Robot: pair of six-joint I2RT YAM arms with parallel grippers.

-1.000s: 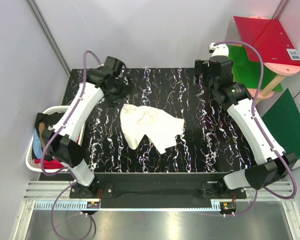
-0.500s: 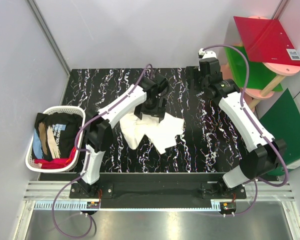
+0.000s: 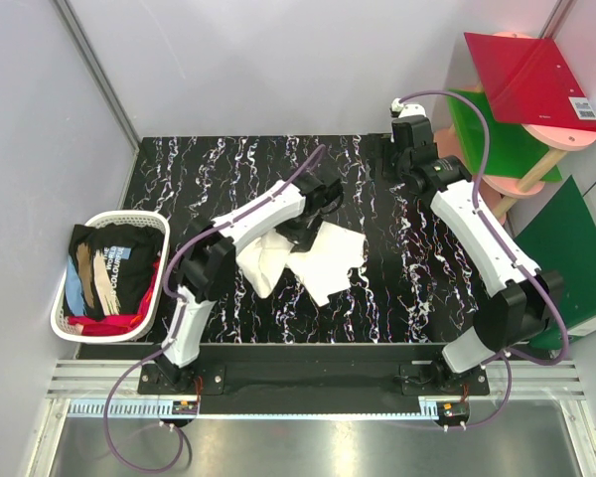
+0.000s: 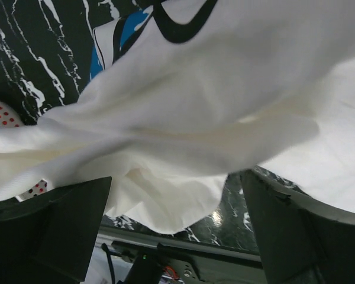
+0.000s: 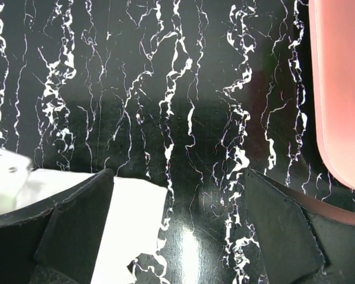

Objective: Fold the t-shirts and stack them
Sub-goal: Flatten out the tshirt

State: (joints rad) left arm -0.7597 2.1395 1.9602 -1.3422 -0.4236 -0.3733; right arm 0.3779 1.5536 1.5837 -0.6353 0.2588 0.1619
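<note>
A cream-white t-shirt (image 3: 328, 256) lies crumpled at the middle of the black marbled table (image 3: 427, 278). My left gripper (image 3: 308, 221) reaches over its back edge. In the left wrist view the cloth (image 4: 183, 118) fills the frame and sags between the fingers (image 4: 53, 225), with a blue and black print at the top; the left gripper (image 4: 176, 177) is open. My right gripper (image 3: 395, 164) is open and empty over the back right of the table, and its view (image 5: 180, 174) shows bare tabletop. More t-shirts, black with tan streaks (image 3: 109, 263), blue and red, sit in a basket.
A white basket (image 3: 62, 298) stands off the table's left edge. A red board (image 3: 531, 75) lies on a pink round stand at the back right, with green boards (image 3: 571, 248) beside and below it. The stand's pink edge shows in the right wrist view (image 5: 340, 89).
My left arm swung from the back left to the middle and now reaches over the cream-white t-shirt. My right gripper shifted slightly left and toward the front.
</note>
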